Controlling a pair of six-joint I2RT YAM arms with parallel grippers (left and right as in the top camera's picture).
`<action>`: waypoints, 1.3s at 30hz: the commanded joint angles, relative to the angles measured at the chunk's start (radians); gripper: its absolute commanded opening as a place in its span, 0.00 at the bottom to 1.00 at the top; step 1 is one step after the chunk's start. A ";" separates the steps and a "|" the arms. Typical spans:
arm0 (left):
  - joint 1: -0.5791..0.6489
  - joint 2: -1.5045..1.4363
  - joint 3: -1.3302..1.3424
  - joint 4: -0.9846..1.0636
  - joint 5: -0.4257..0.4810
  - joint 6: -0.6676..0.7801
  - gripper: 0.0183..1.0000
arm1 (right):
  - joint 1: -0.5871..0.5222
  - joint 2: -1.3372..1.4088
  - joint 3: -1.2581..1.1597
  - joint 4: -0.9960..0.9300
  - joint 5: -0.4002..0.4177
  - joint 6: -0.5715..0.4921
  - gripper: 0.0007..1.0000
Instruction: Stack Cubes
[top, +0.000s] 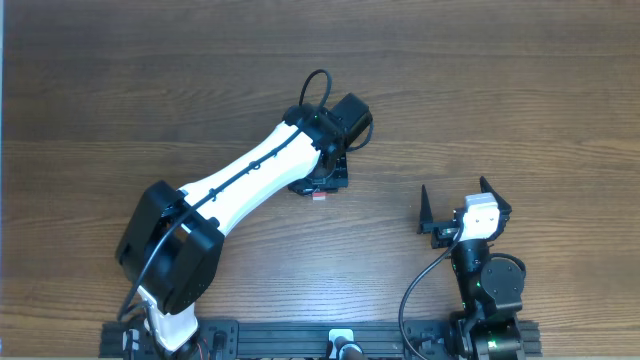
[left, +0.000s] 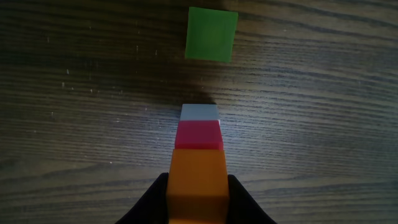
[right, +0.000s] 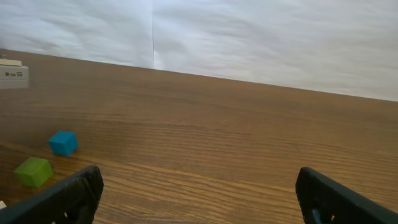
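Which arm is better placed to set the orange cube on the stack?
Left. The left end effector is shut on the orange plastic cube, lined up over the red plastic cube and pale plastic cube beneath. The right end effector is open near its base.

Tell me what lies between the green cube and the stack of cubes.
Nothing: in the left wrist view, bare table separates the green cube from the stack.

The brown wooden table (top: 520, 90) carries a green cube (left: 211, 33), a blue cube (right: 63, 142) near it, and a pale cube (left: 200, 112), all around mid-surface.
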 joint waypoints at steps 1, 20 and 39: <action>-0.003 0.013 0.024 0.006 -0.020 -0.011 0.06 | 0.006 -0.010 -0.008 0.000 0.006 -0.001 0.99; -0.003 0.013 0.024 -0.002 -0.020 -0.011 0.09 | 0.006 -0.010 -0.008 0.000 0.006 -0.001 0.99; -0.003 0.019 0.024 0.002 -0.027 -0.011 0.17 | 0.006 -0.010 -0.008 0.000 0.006 -0.001 0.99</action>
